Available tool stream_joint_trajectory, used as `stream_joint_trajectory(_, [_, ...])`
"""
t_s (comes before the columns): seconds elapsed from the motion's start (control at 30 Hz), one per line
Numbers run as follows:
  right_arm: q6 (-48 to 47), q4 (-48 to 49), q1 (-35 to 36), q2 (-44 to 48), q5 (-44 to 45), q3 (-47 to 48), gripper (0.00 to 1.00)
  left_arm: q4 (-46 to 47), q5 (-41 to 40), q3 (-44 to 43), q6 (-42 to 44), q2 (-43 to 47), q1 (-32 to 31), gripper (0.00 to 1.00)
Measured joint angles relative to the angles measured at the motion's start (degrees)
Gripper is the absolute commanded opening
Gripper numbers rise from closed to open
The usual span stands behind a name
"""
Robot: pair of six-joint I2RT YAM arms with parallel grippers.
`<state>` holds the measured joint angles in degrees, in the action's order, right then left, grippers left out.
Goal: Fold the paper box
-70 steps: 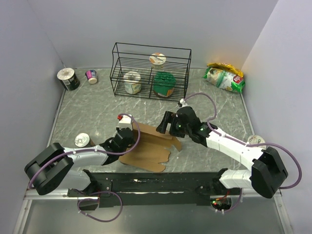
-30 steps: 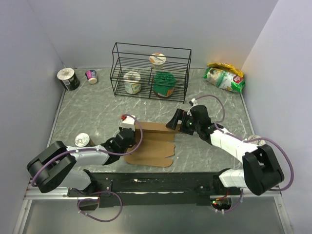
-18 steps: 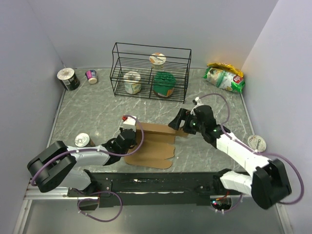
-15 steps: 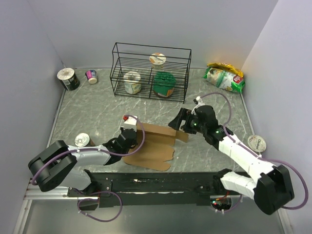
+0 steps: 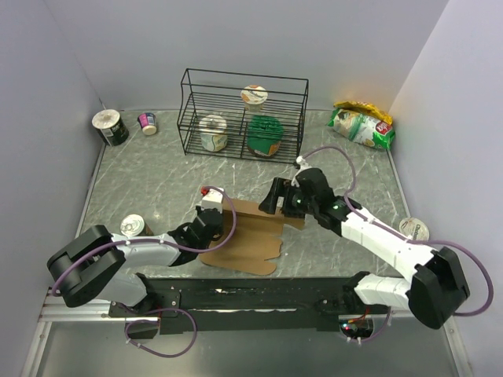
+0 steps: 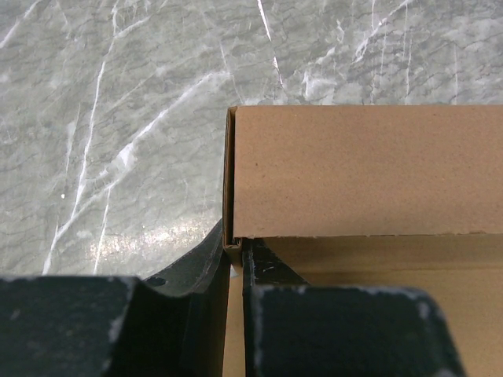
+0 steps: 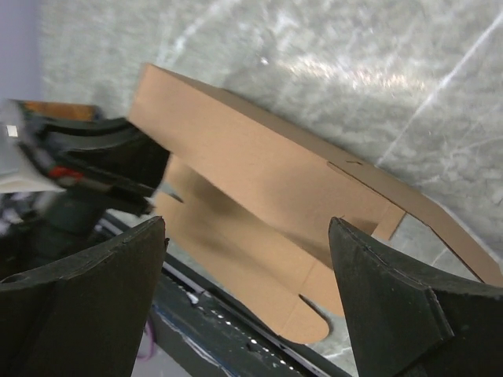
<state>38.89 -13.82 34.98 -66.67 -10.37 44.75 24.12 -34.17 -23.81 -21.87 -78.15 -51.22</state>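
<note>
**Top external:** paper box (image 5: 250,236) partly folded on marbled worktop (image 5: 141,181), centre-front, nearer than wire rack (image 5: 189,118). Far panel raised, near flaps flat. Left gripper (image 5: 211,226) at box's left edge. Right gripper (image 5: 275,203) at raised panel's right end.

**Left wrist:** left gripper (image 6: 234,255) jaws clamped on thin upright side wall of paper box (image 6: 361,169).

**Right wrist:** right gripper (image 7: 245,228) jaws wide apart, raised panel of paper box (image 7: 259,169) seen between them. Contact cannot be told.

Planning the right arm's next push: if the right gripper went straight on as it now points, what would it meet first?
Most likely the paper box: its raised panel spans the gap between the open fingers of the right gripper, in front of the table. Depth is unclear.
</note>
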Motion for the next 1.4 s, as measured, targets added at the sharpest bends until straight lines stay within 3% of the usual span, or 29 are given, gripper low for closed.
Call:
stream_joint_trajectory(0.37, [1.6, -1.2, 1.5, -5.2, 5.3, 0.1, 0.91, 0.0, -0.2, 0.0, 0.1, -0.1, -0.3, 0.15])
stream_joint_trajectory(0.8, [3.8, 4.4, 1.5, -9.8, 2.9, -0.1, 0.91, 0.0, -0.7, -0.4, 0.2, -0.6, -0.7, 0.15])
stream_joint_trajectory(1.0, [5.9, 8.0, 1.5, -10.4, 1.7, -1.3, 0.81, 0.0, -0.8, -0.4, 0.2, -0.6, -0.8, 0.15])
stream_joint_trajectory(1.2, [7.2, 9.6, 1.5, -10.6, 1.6, -1.9, 0.60, 0.0, -1.4, -0.4, 0.2, -0.6, -1.1, 0.15])
stream_joint_trajectory(1.4, [8.8, 11.7, 1.2, -12.2, 1.5, -2.0, 0.55, -0.3, -2.3, -0.4, 0.2, -0.6, -1.1, 0.15])
